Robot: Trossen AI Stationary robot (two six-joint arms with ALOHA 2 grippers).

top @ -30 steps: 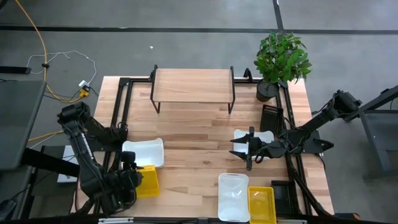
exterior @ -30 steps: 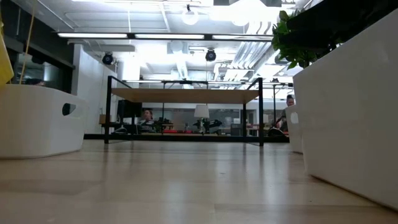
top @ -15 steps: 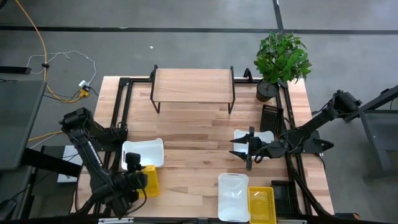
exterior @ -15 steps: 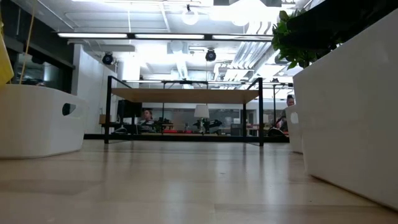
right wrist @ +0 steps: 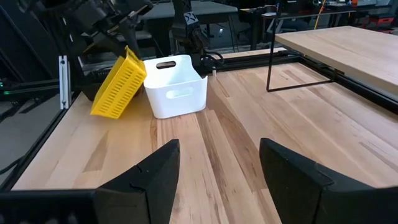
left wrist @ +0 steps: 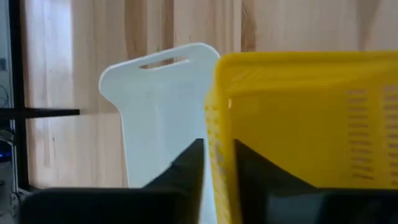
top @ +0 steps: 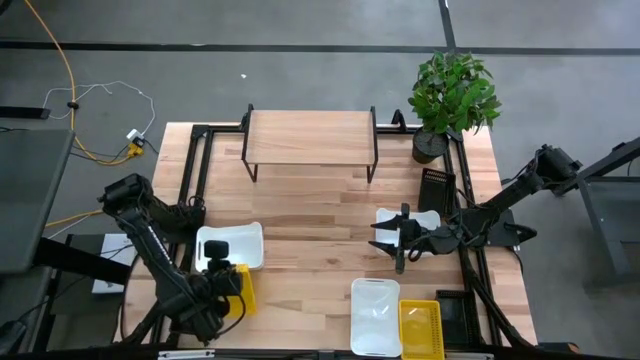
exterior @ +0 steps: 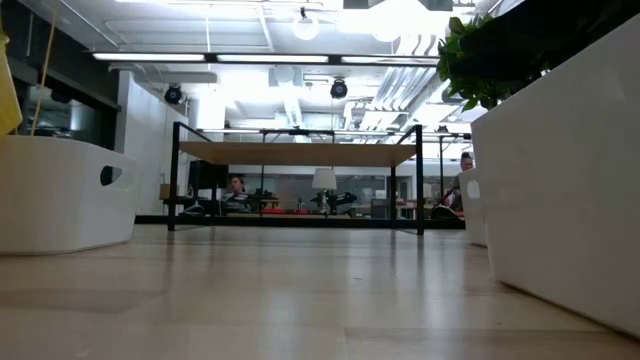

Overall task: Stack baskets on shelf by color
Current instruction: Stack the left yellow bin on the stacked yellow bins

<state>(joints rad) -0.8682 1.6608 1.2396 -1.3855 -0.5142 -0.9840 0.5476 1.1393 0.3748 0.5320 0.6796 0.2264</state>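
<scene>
**Progress: shelf bare, first yellow basket just gripped**

The low riser shelf with light wooden top and thin black legs (top: 310, 137) stands at upper centre of the high view with nothing on it; no basket is stacked yet.

Left gripper (left wrist: 217, 163) sits at lower left of the high view, fingers clamped on the wall of a yellow perforated plastic basket (top: 236, 291), one finger inside the wall, one outside. From the right wrist view this basket tilts against the left arm, one edge apparently off the wooden tabletop (top: 310, 230); hard to confirm from above. Touching it, a plain white rounded-corner plastic basket (top: 230, 246).

Right gripper (top: 392, 238) waits at centre right, fingers apart, holding nothing, beside a second white basket (top: 412, 219). At lower centre-right, a third white basket (top: 375, 316) and a second yellow mesh basket (top: 421, 329) sit side by side.

Judgement: the task is barely begun. All seven baskets remain to be carried and sorted by colour.
</scene>
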